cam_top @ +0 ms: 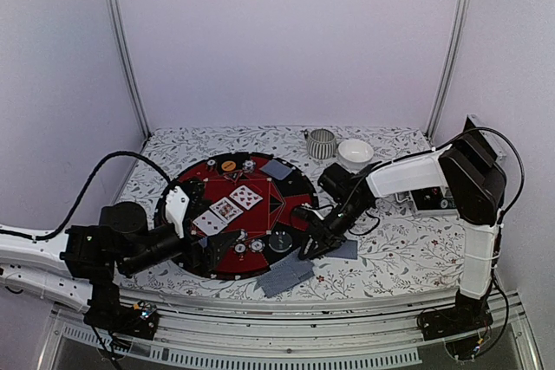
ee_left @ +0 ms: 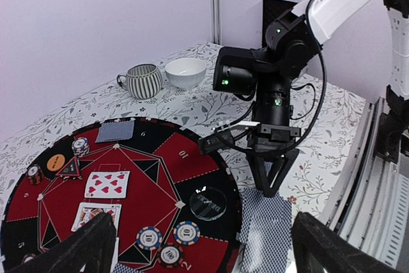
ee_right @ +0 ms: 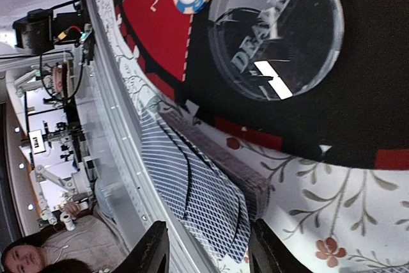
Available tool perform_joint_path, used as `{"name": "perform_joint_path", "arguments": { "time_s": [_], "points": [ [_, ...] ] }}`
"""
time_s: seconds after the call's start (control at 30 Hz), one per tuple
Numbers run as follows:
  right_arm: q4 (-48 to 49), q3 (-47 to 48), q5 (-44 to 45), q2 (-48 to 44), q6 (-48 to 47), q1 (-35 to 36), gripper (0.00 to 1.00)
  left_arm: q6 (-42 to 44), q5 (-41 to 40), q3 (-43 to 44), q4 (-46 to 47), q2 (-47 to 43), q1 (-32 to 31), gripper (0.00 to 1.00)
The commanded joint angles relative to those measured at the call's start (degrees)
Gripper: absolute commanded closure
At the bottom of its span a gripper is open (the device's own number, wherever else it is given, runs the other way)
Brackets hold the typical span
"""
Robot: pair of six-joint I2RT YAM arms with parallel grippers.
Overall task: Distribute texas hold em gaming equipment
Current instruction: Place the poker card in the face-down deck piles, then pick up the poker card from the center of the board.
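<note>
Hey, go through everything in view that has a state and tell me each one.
Deck: face down, slumped.
Left claw: open, empty.
Right claw: open, empty, by the deck.
Hearts card: face up.
Far card: face down.
Dealer button: lying flat.
Ribbed cup: upright.
White bowl: upright, empty.

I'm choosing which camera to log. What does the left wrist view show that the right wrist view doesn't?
Only left wrist: the ribbed grey cup, the white bowl and a face-up hearts card. Only right wrist: readable DEALER lettering on the clear round disc. Both: that disc, the stack of blue-backed cards and a blue-and-white poker chip.
</note>
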Motion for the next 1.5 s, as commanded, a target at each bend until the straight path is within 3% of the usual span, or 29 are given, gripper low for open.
{"name": "perform_joint_path", "arguments": {
  "time_s": [0.0, 0.17, 0.33, 0.47, 0.57, 0.67, 1.1, 1.23, 1.37, 1.47],
  "points": [
    [-4.3, 2.8, 9.8, -3.3, 0.3, -0.4, 0.56, 0.3, -0.2, 0.4, -0.4, -0.7, -0.7, 0.02],
    [-9.3, 5.6, 18.6, -5.3, 0.7, -0.6, 0.54, 0.2, 1.8, -0.3, -0.9, 2.1, -0.7, 0.02],
    [-13.2, 7.0, 27.0, -9.1, 0.1, -1.1, 0.52, -0.4, 8.0, 3.4, -5.7, 10.9, -0.9, 0.08],
    [-14.5, 5.8, 39.3, -12.0, 1.5, -3.4, 0.46, 0.6, 10.1, 4.9, -5.9, 16.2, -2.0, 0.08],
    [-16.0, 5.1, 45.3, -11.0, 1.9, -4.1, 0.31, 1.1, 10.0, 5.8, -5.9, 18.2, -2.3, 0.07],
    [-15.3, 4.2, 41.1, -9.1, -3.3, -4.1, 0.00, 1.3, 10.3, 5.9, -5.5, 17.6, -2.4, 0.06],
    [-10.7, -0.7, 42.4, -7.4, -30.5, -3.1, 0.01, 2.3, 11.7, -0.1, -1.6, 6.0, -2.4, 0.04],
    [-10.1, -2.4, 42.5, -4.9, -33.6, 0.1, 0.00, 3.0, 11.8, 0.0, -1.2, 5.5, -2.5, 0.04],
    [-11.1, -1.9, 45.4, -1.0, -34.0, 2.0, 0.09, 3.3, 11.6, 0.5, -1.5, 5.4, -2.5, 0.04],
    [-12.7, -2.5, 47.4, -0.4, -32.9, 3.9, 0.10, 3.3, 11.6, 0.4, -2.1, 4.8, -2.5, 0.03]
  ]
}}
